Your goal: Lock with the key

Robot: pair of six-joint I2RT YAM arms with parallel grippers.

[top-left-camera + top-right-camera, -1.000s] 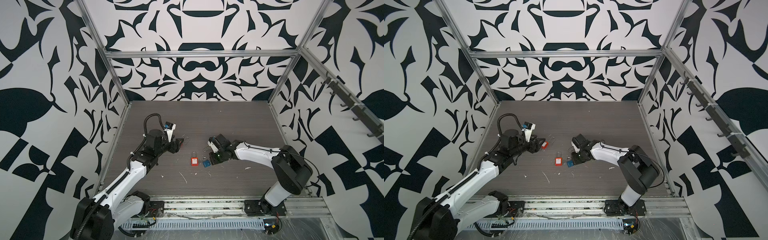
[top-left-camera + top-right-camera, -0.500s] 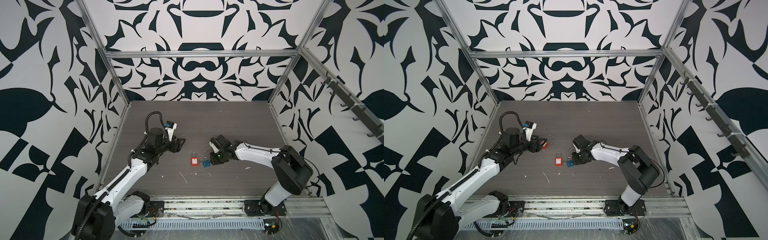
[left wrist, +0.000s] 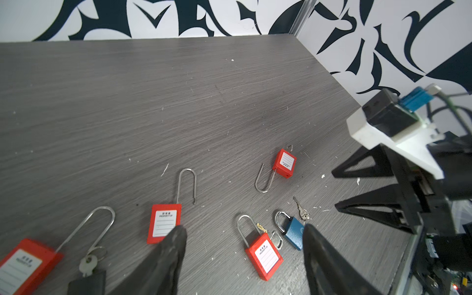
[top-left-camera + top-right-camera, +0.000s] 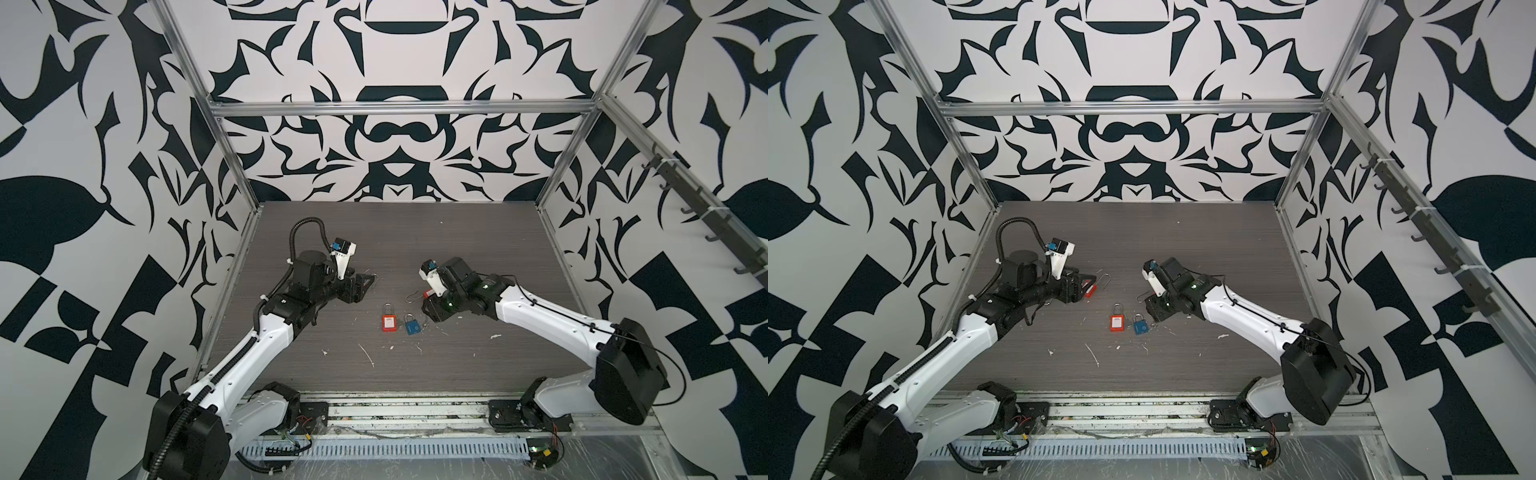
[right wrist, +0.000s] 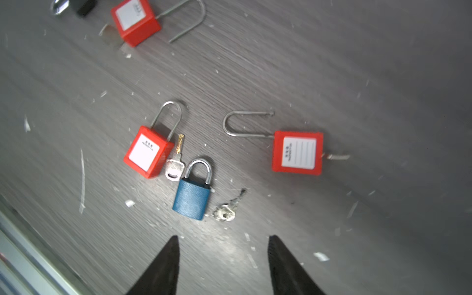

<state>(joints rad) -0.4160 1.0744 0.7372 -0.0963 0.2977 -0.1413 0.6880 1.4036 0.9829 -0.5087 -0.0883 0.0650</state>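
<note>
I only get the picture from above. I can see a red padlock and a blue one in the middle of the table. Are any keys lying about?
Observer: Yes. The right wrist camera shows a small key lying loose beside the blue padlock.
Operator: Any for the red one?
Observer: A bigger key lies right alongside the middle red padlock.
Operator: Are the claws holding anything?
Observer: No. The wrist cameras show the left gripper and the right gripper open, with nothing between their fingers.
</note>
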